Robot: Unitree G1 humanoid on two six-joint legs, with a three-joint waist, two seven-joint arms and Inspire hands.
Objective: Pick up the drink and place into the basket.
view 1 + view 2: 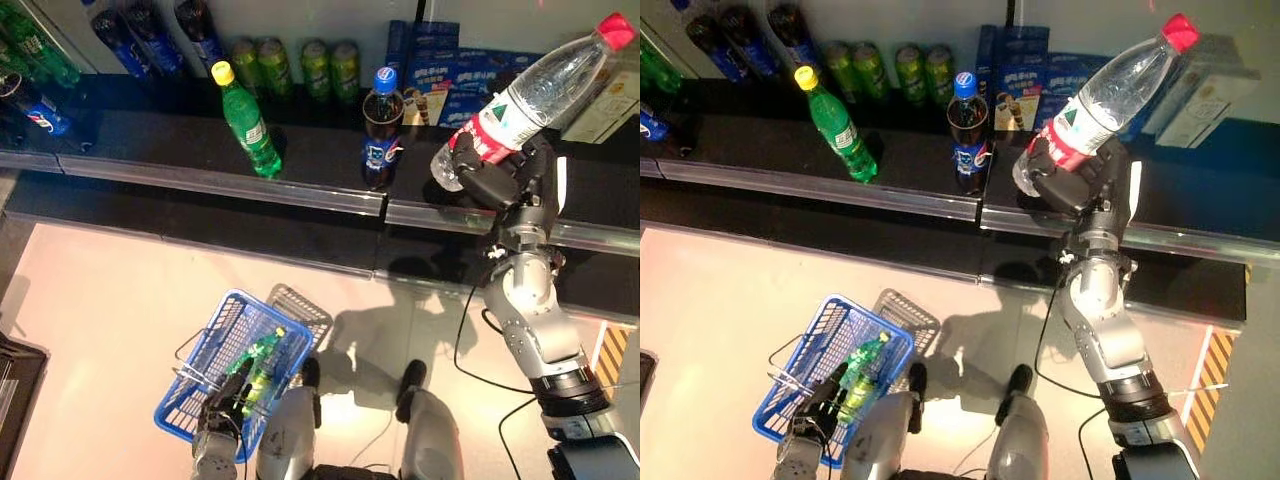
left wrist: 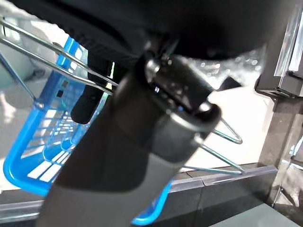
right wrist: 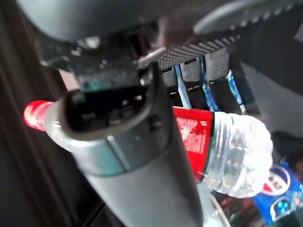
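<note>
Over on the left, the left hand is low down with its fingers curled round the wire handle of the blue basket, holding it out over the pale floor. There's already a green bottle lying inside, so the free room is on the basket's far side from it.

Moving along the dark shelf: a green soda stands near the front rail, tilted in this view, and a cola bottle with a blue cap stands just right of it, well apart. Cans and boxes sit behind, against the back.

Now the right side, where the action is. The right hand is clamped on the water bottle, fingers wrapped over the red label near the bottle's lower half, thumb across the front as the wrist view shows. The bottle is lifted off the shelf and slanted, red cap up and away to the right, base toward the cola.

The pick looks done; the carry is the step in hand. To do it well, I'd say draw the bottle back clear of the cola and the rail first, then swing it down and left to the basket. Keep the grip firm, since the long top end could lever it loose. Release low, over the open side, beside the green bottle.
</note>
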